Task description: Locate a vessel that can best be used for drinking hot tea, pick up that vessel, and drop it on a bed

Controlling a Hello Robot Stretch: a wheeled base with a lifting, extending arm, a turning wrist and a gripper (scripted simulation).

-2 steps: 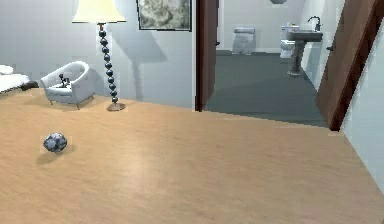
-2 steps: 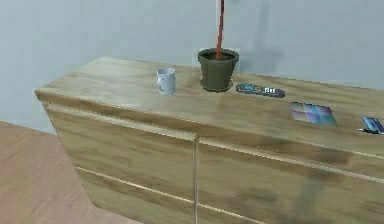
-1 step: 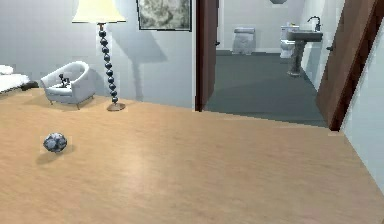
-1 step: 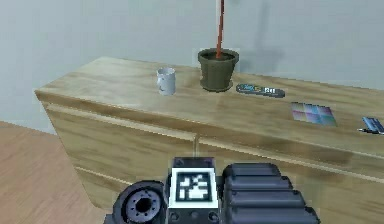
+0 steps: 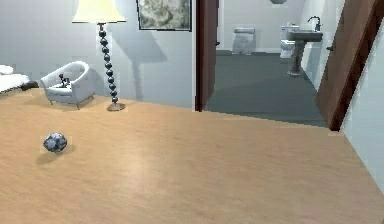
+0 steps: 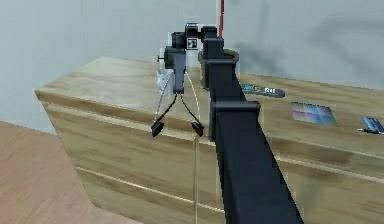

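Observation:
My arm [image 6: 240, 140] reaches out as a dark bar over a wooden dresser [image 6: 110, 95] in the arm side view. At its far end hangs my gripper [image 6: 177, 128], its two thin fingers [image 6: 158, 128] pointing down in front of the dresser's top edge and front. It holds nothing. A small pale part sits by the gripper's body [image 6: 166, 60]. A dark cup-like shape stands on the dresser's top, partly behind the arm.
On the dresser lie a dark remote [image 6: 262, 90] and two flat printed items [image 6: 313, 114]. In the forward view: wood floor, a small grey ball-like thing [image 5: 55, 143], an armchair [image 5: 70, 83], a floor lamp [image 5: 110, 60], and an open doorway [image 5: 260, 70] to a bathroom with a toilet [image 5: 245, 40] and a sink [image 5: 303, 38].

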